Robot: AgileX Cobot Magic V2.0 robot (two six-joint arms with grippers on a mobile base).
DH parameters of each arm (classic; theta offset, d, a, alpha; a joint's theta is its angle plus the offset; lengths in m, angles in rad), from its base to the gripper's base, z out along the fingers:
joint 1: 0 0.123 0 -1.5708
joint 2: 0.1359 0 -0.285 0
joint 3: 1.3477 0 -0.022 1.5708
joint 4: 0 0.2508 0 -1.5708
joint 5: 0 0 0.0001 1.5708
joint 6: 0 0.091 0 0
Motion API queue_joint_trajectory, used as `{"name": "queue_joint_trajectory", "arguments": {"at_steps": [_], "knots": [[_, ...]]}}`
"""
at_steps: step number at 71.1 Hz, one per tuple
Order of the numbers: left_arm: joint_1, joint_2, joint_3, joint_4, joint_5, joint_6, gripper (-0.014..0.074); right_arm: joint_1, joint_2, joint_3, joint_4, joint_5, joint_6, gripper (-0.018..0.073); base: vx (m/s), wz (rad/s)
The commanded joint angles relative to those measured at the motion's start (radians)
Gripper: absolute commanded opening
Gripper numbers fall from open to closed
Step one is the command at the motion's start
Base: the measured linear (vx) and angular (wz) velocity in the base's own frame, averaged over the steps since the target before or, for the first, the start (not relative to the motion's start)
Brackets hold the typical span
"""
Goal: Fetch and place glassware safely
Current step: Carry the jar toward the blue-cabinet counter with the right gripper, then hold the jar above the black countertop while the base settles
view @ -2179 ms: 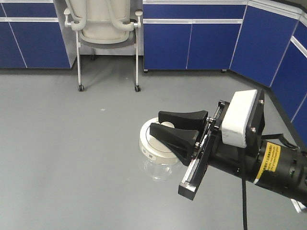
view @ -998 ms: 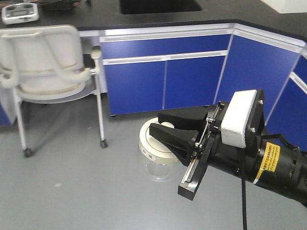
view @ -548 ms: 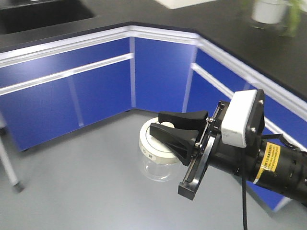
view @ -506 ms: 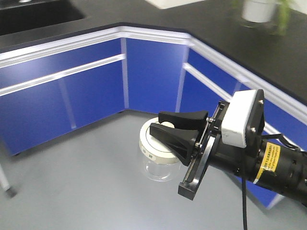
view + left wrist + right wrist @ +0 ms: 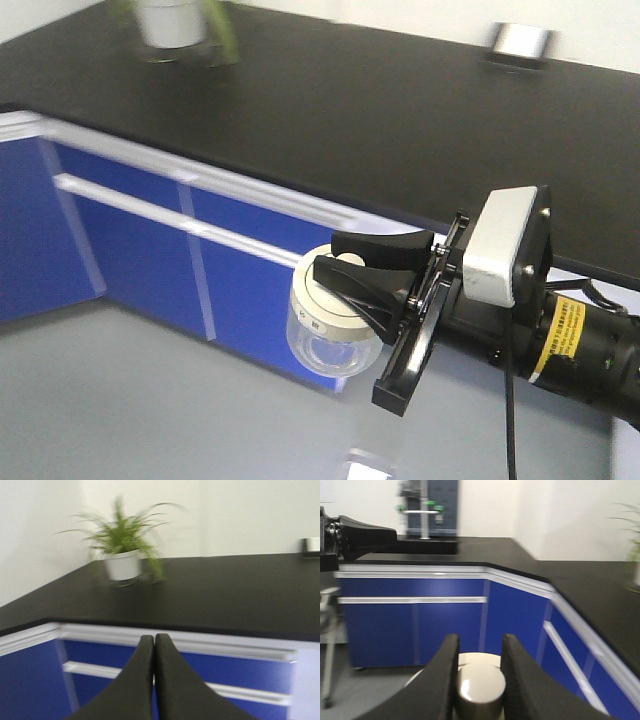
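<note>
The glassware [image 5: 322,338] is a squat clear jar with a cream-white lid, hanging in the air in front of the blue cabinets. My right gripper [image 5: 326,256] is shut on the lid's central knob, one black finger on each side. In the right wrist view the knob [image 5: 480,686] sits clamped between the two fingers [image 5: 442,680], just below the gripper's [image 5: 480,641] fingertips. My left gripper [image 5: 154,639] is shut, its fingers pressed together with nothing between them, pointing at the cabinet front.
A long black countertop [image 5: 350,110] runs over blue cabinets [image 5: 130,240] with white trim. A potted plant [image 5: 122,562] stands on the counter near the wall corner. Grey floor [image 5: 120,400] lies below. A faucet stand [image 5: 422,515] rises at the far counter.
The whole view has swung past the chair and the cabinet corner to the counter with the plant. The jar has stayed in the right gripper's hold throughout.
</note>
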Motion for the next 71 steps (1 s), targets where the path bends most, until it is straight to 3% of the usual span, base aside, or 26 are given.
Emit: {"name": "queue_joint_trajectory", "arguments": {"at_steps": [1,36,71], "knots": [[-0.007,-0.002,-0.026,-0.005,-0.071,-0.007,-0.0007,0.0,-0.02,-0.029,0.048,-0.083,-0.004,-0.0003,0.16,-1.04],[-0.007,-0.002,-0.026,-0.005,-0.071,-0.007,-0.0007,0.0,-0.02,-0.029,0.048,-0.083,-0.004,-0.0003,0.16,-0.83],[-0.007,-0.002,-0.026,-0.005,-0.071,-0.007,-0.0007,0.0,-0.02,-0.029,0.048,-0.083,-0.004,-0.0003,0.14,-0.22]]}}
